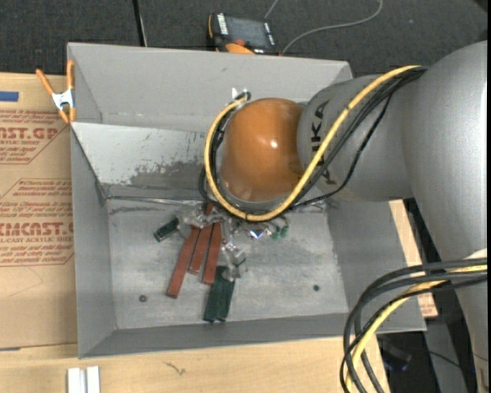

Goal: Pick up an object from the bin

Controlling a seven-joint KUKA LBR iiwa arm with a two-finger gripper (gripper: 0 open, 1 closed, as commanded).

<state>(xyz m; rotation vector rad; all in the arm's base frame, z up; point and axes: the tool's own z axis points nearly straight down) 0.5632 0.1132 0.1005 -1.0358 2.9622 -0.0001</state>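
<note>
**Jaws low in the bin, beside the brown sticks**

The arm (409, 137) reaches in from the right and bends down over the middle of the grey bin (90, 219). Its orange cover (258, 150), ringed by a yellow-and-black cable (215, 137), hides most of what hangs beneath it. The jaws are down near the bin floor, under the lower edge of that cover. Only bits of metal show there, so I cannot tell whether they are open or closed, or whether they have hold of anything.

Nearest to them is a small bundle of brown sticks (190, 259), lying side by side and slanting from upper right to lower left. Their upper ends run in under the cover, just beside the metal parts. A dark green block (218, 300) lies just below, its top end close to the sticks' right side and its lower end near the front wall. A smaller dark green piece (165, 229) lies to the left of the sticks, and a tiny green bit (280, 230) shows on the right, under the cover's rim.
</note>
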